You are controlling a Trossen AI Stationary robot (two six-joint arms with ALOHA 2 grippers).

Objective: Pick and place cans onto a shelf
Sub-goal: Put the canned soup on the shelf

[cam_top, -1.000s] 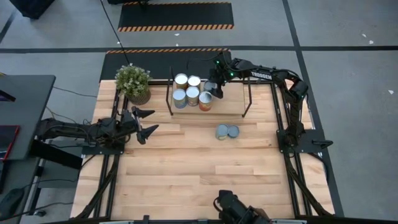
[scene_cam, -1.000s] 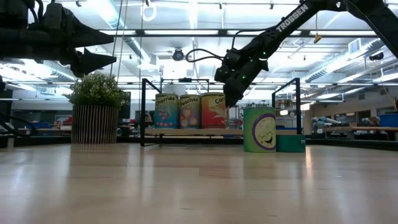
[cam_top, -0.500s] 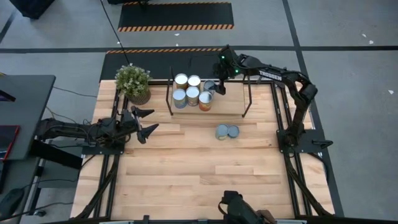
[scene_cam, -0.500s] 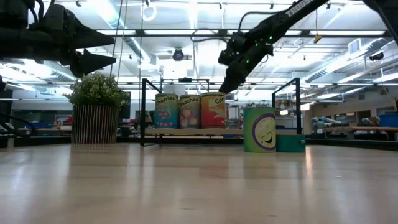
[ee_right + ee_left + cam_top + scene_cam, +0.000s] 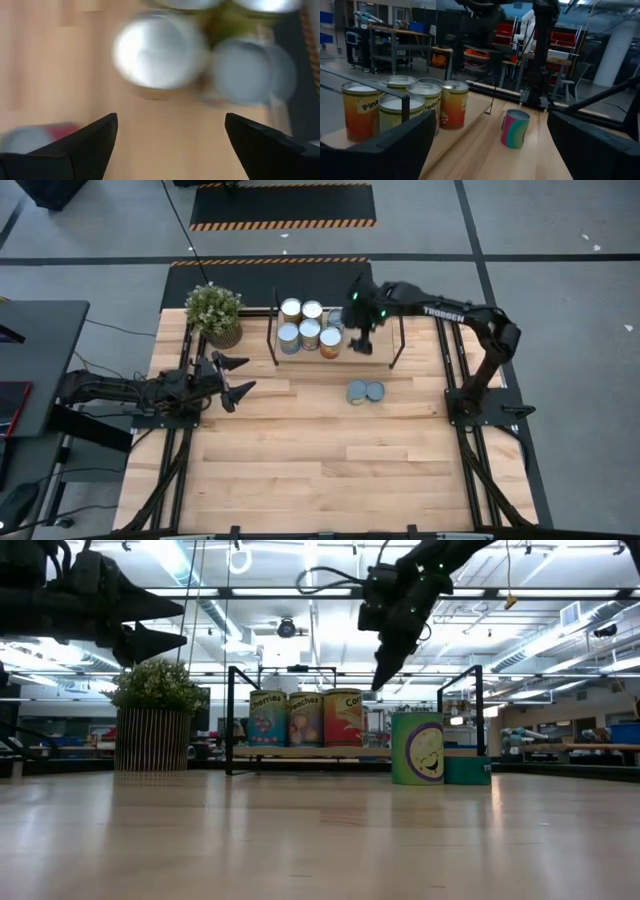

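Right gripper [image 5: 362, 345] hung above the open part of the shelf [image 5: 378, 352], just beside the six cans [image 5: 309, 325] grouped at the shelf's plant-side end. Fingers spread apart, nothing between them per the right wrist view: only blurred can tops below. In the low view, fingertips sat about level with the shelved can tops.

Two cans [image 5: 365, 391] not yet shelved, standing on the table [image 5: 300, 460] in front of the shelf, touching or nearly so. One wider with a face label [image 5: 417, 748], one short and teal [image 5: 467, 770].

Left gripper [image 5: 233, 376] parked over the table's left side near the plant [image 5: 214, 313], fingers apart, empty.

Risks, judged from here:
- Pair on the table packed tight. Coming down on one with wide fingers could clip and tip or shove the other.
- Black end frame [image 5: 398, 340] close to the right arm's path. A low swing toward the table could catch the frame.
- Nearest shelved can [image 5: 330, 342] right beside the gripper. A sideways drift could knock it into its neighbours.
- Short can gave little side to grip; a high grasp could slip.
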